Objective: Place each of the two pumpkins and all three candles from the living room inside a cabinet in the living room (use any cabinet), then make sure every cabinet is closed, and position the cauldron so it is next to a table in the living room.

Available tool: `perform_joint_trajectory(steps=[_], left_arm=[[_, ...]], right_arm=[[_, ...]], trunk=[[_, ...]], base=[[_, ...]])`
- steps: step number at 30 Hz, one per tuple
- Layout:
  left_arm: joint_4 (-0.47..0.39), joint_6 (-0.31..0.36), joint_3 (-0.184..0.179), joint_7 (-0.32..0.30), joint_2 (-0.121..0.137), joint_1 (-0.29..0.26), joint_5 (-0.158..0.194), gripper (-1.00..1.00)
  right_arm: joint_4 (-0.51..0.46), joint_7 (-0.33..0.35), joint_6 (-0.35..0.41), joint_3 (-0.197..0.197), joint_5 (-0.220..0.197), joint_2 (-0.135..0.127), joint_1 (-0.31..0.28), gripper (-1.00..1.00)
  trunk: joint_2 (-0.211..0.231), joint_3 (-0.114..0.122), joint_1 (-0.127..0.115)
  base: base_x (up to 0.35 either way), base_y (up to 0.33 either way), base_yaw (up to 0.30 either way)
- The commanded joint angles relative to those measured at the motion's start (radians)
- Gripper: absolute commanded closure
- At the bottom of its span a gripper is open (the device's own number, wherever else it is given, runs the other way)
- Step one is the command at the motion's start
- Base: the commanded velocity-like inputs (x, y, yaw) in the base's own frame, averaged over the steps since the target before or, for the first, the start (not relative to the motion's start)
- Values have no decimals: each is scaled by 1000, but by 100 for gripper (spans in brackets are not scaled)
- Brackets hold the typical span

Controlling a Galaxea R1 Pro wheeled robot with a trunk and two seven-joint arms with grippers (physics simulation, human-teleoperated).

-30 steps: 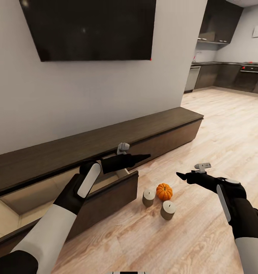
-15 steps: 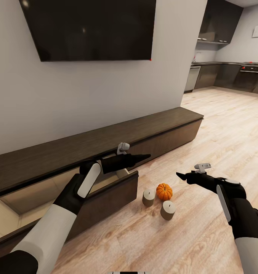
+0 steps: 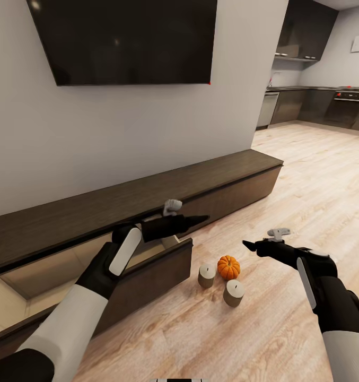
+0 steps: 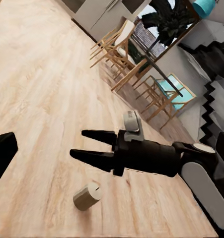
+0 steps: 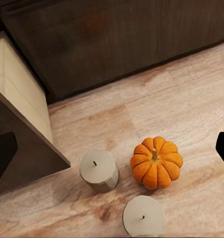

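Cabinet (image 3: 163,276) drawer open at lower left, ready for loading | pumpkin (image 3: 228,267), two candles (image 3: 206,275) on floor lower centre | right claw (image 3: 245,244) released above them | left claw (image 3: 204,217) open

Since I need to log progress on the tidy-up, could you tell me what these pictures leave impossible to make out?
- Open drawer of the cabinet: head view, left arm and image edge hide part of its inside.
- One candle: right wrist view, cut by edge.

open drawer (image 3: 20,286) cropped at left edge, one candle (image 5: 144,218) cut off
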Motion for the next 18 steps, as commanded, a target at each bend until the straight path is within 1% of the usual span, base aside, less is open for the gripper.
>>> perform_joint_trajectory(steps=[1,2,3,5,6,7,9,10,12,14,16,18], left_arm=[[0,3,0,65,-2,-1,3,-100],[-3,6,0,264,-13,-3,6,-100],[-4,6,0,300,-17,-4,6,-100],[-4,6,-2,363,-21,-7,5,-100],[-4,6,-3,378,-22,-9,5,-100],[-3,6,-4,410,-24,-11,4,-100],[-4,6,-14,482,-34,-13,3,-100],[-5,7,-18,501,-36,-13,3,-100],[-10,16,-50,577,-40,-14,2,-100],[-16,26,-97,627,-42,-14,3,-100],[-31,31,-138,649,-43,-14,4,-100],[-46,32,-161,656,-43,-14,5,-100]], right_arm=[[0,-26,16,1,0,1,0,-100],[-3,-137,102,1,0,5,-1,-100],[-3,-158,111,1,-1,6,-1,-100],[-3,-194,121,1,-1,7,-2,-100],[-3,-202,122,1,-1,7,-3,-100],[-4,-217,124,1,-1,8,-3,-100],[-6,-235,126,1,-1,10,-3,-100],[-6,-238,127,1,-1,11,-3,-100],[-7,-244,126,6,-1,14,-3,-100],[-8,-246,126,28,0,17,-3,-100],[-8,-247,126,57,0,19,-4,-100],[-8,-248,126,69,0,19,-3,-100]], trunk=[[0,0,0],[0,0,0],[0,0,0],[0,0,0],[0,0,0],[0,0,0],[0,0,0],[0,0,0],[0,0,0],[0,1,0],[0,3,0],[0,5,0]], base=[[0,0,0],[0,0,0],[0,0,0],[0,0,0],[0,0,0],[0,0,0],[0,0,0],[0,0,0],[0,0,0],[0,0,-63],[0,0,-151],[0,0,-183]])
